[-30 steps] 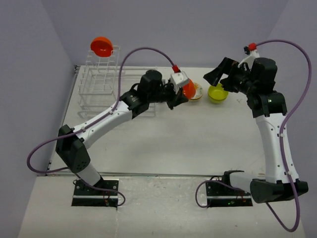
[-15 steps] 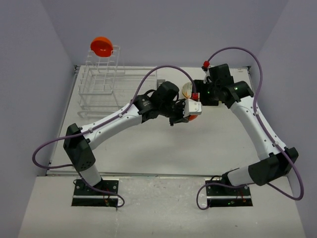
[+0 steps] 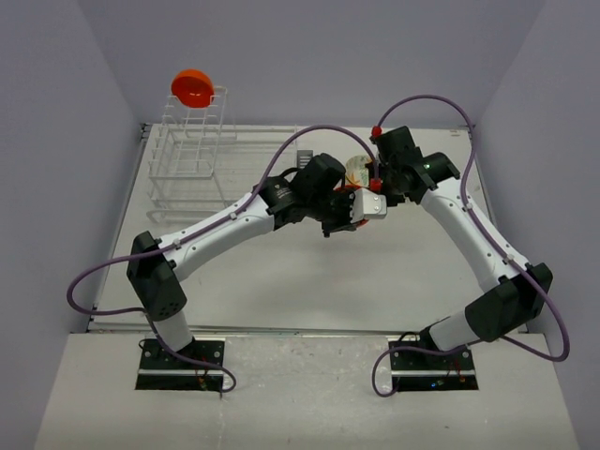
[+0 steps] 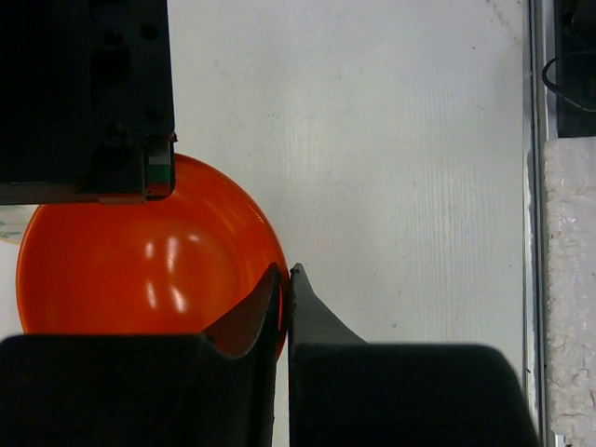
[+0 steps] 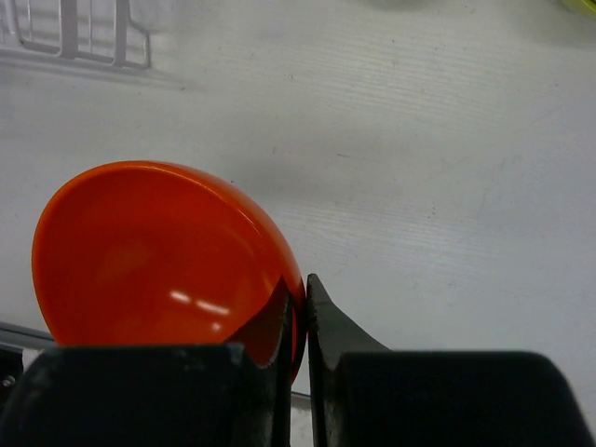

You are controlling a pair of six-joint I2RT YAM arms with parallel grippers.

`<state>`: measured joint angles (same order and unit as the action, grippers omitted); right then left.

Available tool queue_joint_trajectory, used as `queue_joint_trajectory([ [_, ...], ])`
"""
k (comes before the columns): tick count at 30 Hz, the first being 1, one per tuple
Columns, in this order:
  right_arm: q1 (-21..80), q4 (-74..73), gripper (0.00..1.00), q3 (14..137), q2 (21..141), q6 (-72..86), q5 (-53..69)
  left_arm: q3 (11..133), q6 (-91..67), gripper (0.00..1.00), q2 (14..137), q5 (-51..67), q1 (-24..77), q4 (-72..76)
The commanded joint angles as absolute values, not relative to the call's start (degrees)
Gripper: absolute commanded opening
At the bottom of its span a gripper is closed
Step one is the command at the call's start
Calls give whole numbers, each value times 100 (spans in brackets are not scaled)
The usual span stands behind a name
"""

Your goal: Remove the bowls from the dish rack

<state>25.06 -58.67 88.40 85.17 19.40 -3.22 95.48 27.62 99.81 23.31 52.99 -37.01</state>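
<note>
Left claw (image 4: 286,272): fingers together on the rim of the orange bowl (image 4: 140,270), one inside the bowl and one outside.
Right claw (image 5: 298,279): likewise pinched shut on a rim of the same bowl, one finger inside and one outside.
Orange bowl: it was held between both claws at mid-table, right of the rack (image 3: 187,175).
Top view only: the two arms met nose to nose over the middle of the table (image 4: 400,140). They hid nearly all of the held bowl. This view alone showed the other orange bowl (image 3: 192,87), tilted on the top of the rack's tall tier at far left. It also showed part of the patterned bowl (image 3: 355,170), just behind the claws.
Left wrist only: the bowl's glossy inside faced the camera, with bare table to its right. A black block with a green-and-silver corner covered the bowl's far rim at upper left.
Right wrist only: the bowl sat tipped, its hollow turned left, above white table. A corner of the rack's wire showed at top left. A lime sliver (image 5: 582,5) showed at the top right edge, too little of it to tell what it was.
The held bowl was clear of the table.
</note>
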Motion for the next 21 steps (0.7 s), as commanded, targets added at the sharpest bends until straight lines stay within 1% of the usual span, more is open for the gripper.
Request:
queue_joint_trajectory([
  [1, 2566, -5678, 0, 8763, 8429, 1951, -343, 9686, 2760, 0, 9818, 1995, 5256, -3595],
  [3, 2558, -5582, 0, 8702, 8420, 2056, -378, 9642, 2690, 0, 9739, 1847, 5256, -3490],
  [4, 2549, -5398, 0, 8597, 8403, 2109, -439, 9659, 2524, 8, 9730, 1654, 5256, -3385],
  [5, 2505, -5292, 0, 8517, 8359, 2153, -500, 9659, 2427, 31, 9712, 1243, 5256, -3332],
  [6, 2357, -5082, 0, 8334, 8341, 2284, -649, 9642, 2217, 87, 9668, 1030, 5256, -3244],
  [7, 2251, -4976, 0, 8236, 8358, 2372, -720, 9633, 2110, 100, 9624, 820, 5256, -3217],
  [9, 2023, -4669, 0, 7808, 8385, 2601, -817, 9467, 1882, 100, 9309, 266, 5256, -3033],
  [10, 1804, -4302, 0, 7648, 8393, 2671, -783, 9222, 1611, 100, 9142, 55, 5256, -2710],
  [11, 1706, -4115, 0, 7490, 8385, 2837, -765, 9046, 1452, 100, 8749, -556, 5247, -2481],
  [12, 1627, -3896, 0, 7149, 8350, 2917, -886, 8896, 1276, 100, 8562, -910, 5238, -2252],
  [13, 1530, -3424, 0, 6980, 8332, 2979, -940, 8651, 865, 100, 8387, -1889, 5195, -1806],
  [15, 1451, -3104, 0, 6655, 8445, 3225, -1080, 8700, 180, 100, 8157, -2765, 4906, -1661],
  [16, 1415, -2824, 0, 6592, 8516, 3286, -1081, 9041, -729, 100, 8156, -2838, 4304, -2009],
  [18, 1406, -2620, 0, 6522, 8848, 3462, -1142, 9507, -1804, 100, 8226, -2742, 3668, -2537],
  [19, 1406, -2584, 0, 6565, 8981, 3506, -1230, 9571, -2072, 100, 8209, -2786, 3213, -2592],
  [21, 1380, -2567, 0, 6670, 9210, 3586, -1327, 9650, -2746, 100, 8174, -2742, 2858, -2610],
])
